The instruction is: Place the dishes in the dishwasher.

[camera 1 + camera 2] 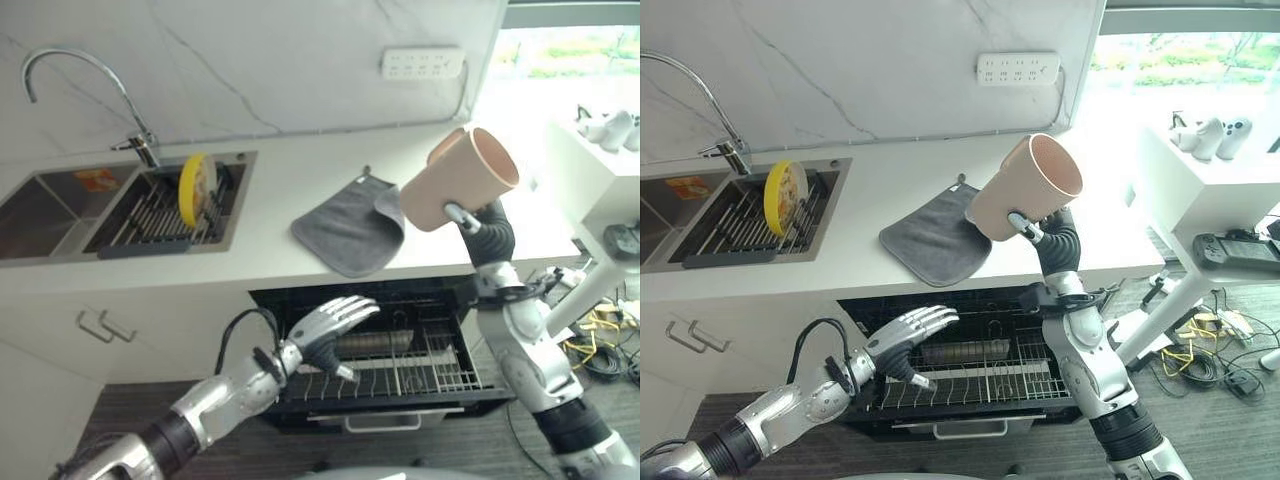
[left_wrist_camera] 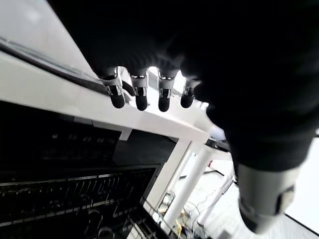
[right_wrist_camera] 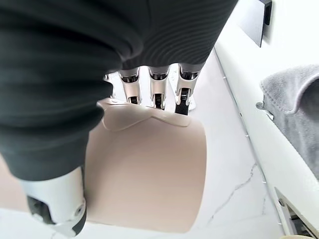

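Beige cup (image 1: 459, 178) clasped in right hand (image 3: 149, 94) above counter (image 1: 290, 200), left hand (image 1: 330, 330) spread over dishwasher rack (image 1: 420, 365)

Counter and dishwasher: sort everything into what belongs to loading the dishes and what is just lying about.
Belongs to the job:
beige cup, held in the right hand
yellow plate standing in the sink rack
open dishwasher rack
left hand, open over it

Lying about:
grey cloth
faucet
power strip

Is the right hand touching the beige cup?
Touching. In the right wrist view the right hand has its fingers curled around the body of the cup, with the thumb against its side.
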You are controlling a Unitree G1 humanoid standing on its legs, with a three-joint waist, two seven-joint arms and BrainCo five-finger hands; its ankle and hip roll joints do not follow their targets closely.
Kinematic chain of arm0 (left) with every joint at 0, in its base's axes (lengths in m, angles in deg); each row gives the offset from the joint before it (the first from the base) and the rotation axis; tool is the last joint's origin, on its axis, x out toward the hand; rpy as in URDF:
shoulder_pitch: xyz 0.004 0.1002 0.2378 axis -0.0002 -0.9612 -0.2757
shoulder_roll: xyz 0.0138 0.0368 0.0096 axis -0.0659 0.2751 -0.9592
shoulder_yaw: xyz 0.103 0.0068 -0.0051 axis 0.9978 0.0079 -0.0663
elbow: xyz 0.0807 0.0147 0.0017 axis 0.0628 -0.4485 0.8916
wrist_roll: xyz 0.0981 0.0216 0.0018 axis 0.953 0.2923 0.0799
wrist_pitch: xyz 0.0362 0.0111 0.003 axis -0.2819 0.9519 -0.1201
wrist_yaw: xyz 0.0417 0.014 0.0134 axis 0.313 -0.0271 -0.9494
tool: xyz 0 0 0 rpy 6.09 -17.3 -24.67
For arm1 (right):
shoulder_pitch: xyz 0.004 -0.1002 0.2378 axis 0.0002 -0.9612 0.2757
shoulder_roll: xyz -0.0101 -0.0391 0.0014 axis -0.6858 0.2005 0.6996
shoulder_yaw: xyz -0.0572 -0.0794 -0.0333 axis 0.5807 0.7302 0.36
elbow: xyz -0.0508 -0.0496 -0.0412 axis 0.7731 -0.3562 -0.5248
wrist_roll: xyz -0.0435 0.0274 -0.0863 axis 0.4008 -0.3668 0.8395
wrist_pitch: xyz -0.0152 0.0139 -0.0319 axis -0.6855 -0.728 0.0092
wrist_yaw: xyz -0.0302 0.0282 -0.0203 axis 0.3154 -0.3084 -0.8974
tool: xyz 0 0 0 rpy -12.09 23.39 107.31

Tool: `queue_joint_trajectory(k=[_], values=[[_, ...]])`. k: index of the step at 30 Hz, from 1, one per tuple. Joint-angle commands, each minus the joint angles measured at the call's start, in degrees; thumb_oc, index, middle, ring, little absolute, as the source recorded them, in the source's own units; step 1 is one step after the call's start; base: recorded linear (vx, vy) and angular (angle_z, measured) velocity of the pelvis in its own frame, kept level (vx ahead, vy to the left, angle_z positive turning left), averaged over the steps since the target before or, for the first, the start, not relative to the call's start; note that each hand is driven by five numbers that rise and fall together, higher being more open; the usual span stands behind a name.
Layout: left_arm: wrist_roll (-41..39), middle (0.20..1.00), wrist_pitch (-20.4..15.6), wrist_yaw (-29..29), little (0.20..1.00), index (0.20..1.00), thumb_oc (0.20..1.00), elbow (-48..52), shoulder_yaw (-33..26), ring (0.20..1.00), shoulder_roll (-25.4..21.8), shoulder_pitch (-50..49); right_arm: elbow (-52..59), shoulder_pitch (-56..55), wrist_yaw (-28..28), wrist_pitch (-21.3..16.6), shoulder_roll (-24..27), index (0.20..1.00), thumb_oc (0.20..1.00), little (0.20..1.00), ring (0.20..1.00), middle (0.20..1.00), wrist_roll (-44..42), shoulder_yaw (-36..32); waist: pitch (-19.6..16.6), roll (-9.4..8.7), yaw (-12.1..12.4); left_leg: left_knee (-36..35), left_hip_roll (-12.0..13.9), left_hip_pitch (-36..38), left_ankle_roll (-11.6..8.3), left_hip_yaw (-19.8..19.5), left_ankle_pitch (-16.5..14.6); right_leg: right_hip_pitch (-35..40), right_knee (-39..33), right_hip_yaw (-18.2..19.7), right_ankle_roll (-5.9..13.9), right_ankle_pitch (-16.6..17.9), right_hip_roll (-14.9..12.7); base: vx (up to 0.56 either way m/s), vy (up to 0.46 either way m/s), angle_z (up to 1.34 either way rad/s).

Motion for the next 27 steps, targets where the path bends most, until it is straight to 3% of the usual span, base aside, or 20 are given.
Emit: queue_joint_trajectory(k=[1, 2, 7, 11, 14, 21, 27], values=[[1.7, 1.0, 0.1, -2.0, 1.0, 1.0, 1.0, -3.6, 0.7, 1.0, 1.0, 3.6, 2.5, 8.0, -5.1, -4.6, 1.1, 0.2, 0.2, 0.2, 0.2, 0.2, 0.4, 0.6, 1.9, -1.17, 0.4, 10.4, 4.0, -0.3, -1.14, 6.1, -4.7, -2.1, 10.4, -5.5, -0.44, -4.6, -2.0, -0.13, 0.041, -0.06], [1.9, 1.0, -0.1, -3.3, 1.0, 1.0, 1.0, -6.2, 1.5, 1.0, 1.8, 4.2, 2.1, 9.8, -9.1, -4.5, 1.7, 0.2, 0.2, 0.2, 0.2, 0.2, 1.1, 1.5, 2.8, -1.02, 0.3, 12.5, 4.2, -1.9, -1.3, 6.4, -5.0, -3.5, 12.4, -6.0, -0.75, -5.3, -2.3, -0.15, 0.039, -0.06], [4.6, 1.0, -1.9, -4.6, 1.0, 1.0, 1.0, -13.4, 2.9, 1.0, 2.5, 6.7, -1.9, 12.2, -16.9, -7.7, 3.1, 0.2, 0.2, 0.2, 0.2, 0.2, 0.0, 2.0, 7.5, -1.35, 0.8, 22.0, 5.3, -9.1, -1.08, 6.1, -7.4, -10.3, 22.7, -7.3, -1.04, -8.4, -4.2, -0.18, -0.053, 0.11], [4.7, 1.0, -1.8, -7.0, 1.0, 1.0, 1.0, -16.0, 3.0, 1.0, 2.8, 6.8, -2.1, 12.0, -18.0, -7.6, 3.9, 0.2, 0.2, 0.2, 0.2, 0.2, 1.7, 2.5, 9.3, -1.59, 0.7, 25.3, 6.1, -11.6, -0.96, 5.5, -8.2, -12.6, 26.2, -7.3, -1.43, -9.4, -4.8, -0.04, -0.052, -0.01], [5.9, 1.0, -1.1, -9.7, 1.0, 1.0, 1.0, -17.4, 2.7, 1.0, 3.0, 6.9, -3.2, 12.4, -19.9, -9.7, 4.6, 0.2, 0.2, 0.2, 0.2, 0.2, 2.6, 2.9, 11.7, -1.89, 0.7, 28.2, 6.6, -15.0, -0.78, 4.7, -8.5, -16.3, 30.2, -6.8, -1.78, -10.3, -5.5, -0.07, -0.027, 0.02], [7.4, 1.0, -1.3, -11.5, 1.0, 1.0, 1.0, -17.0, 0.8, 1.0, 1.4, 6.2, -3.4, 9.9, -25.3, -11.0, 6.2, 0.2, 0.2, 0.2, 0.2, 0.2, -0.6, 2.8, 14.2, -2.51, 0.9, 31.0, 6.9, -18.6, -0.29, 3.2, -8.9, -20.2, 33.8, -6.0, -1.51, -10.4, -6.2, -0.04, -0.048, 0.07], [8.0, 1.0, -1.7, -11.2, 1.0, 1.0, 1.0, -15.2, -0.4, 1.0, -1.9, 4.9, -2.0, 7.0, -30.3, -7.6, 8.6, 0.2, 0.2, 0.2, 0.2, 0.2, 0.4, 4.0, 14.4, -2.7, 0.8, 33.0, 7.4, -19.6, -0.07, 3.1, -9.7, -21.3, 35.6, -5.6, -0.9, -10.5, -7.4, 0.01, -0.006, 0.02]])
